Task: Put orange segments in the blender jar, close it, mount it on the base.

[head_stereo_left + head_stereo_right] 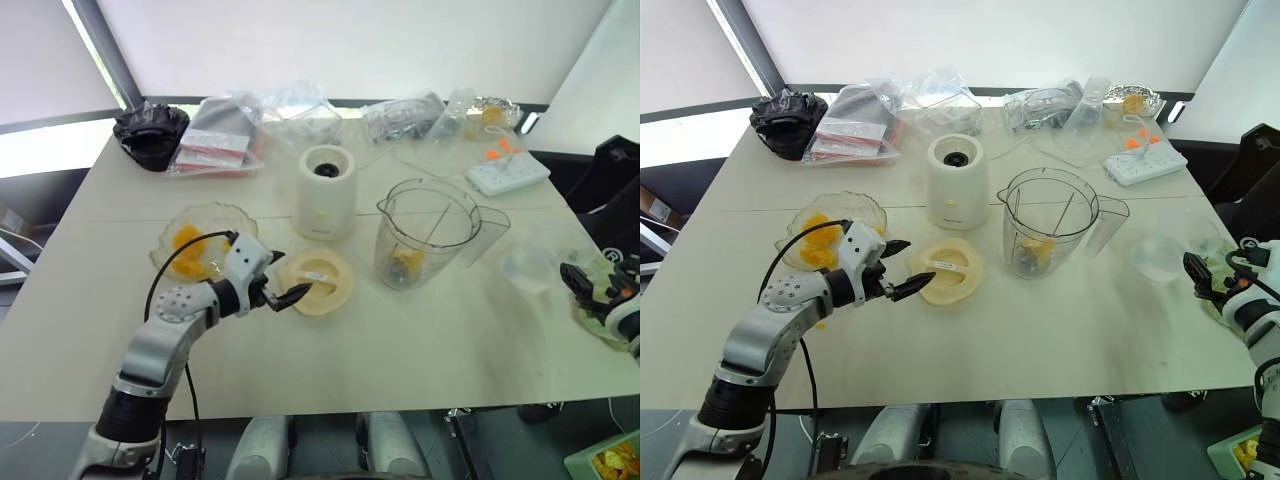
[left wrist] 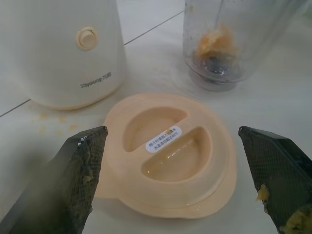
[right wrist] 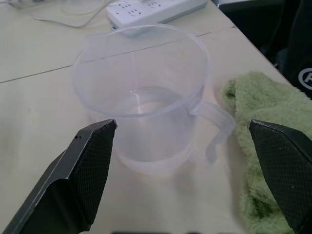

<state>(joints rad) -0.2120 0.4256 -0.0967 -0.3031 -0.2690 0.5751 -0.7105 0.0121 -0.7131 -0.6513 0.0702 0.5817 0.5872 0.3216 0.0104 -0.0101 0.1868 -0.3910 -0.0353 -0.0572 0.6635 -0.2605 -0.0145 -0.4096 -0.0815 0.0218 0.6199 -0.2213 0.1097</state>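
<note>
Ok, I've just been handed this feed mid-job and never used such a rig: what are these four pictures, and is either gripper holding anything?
It is a two-armed humanoid robot. The two wide pictures come from its head, looking down over a table. The other two come from cameras on its wrists.

On the table: a cream base, the clear blender jar with orange segments inside, a flat cream lid, and a glass bowl of more segments.

The left gripper is open at the lid, holding nothing. The right gripper is open, facing a frosted measuring jug beside a green cloth, also empty.
</note>
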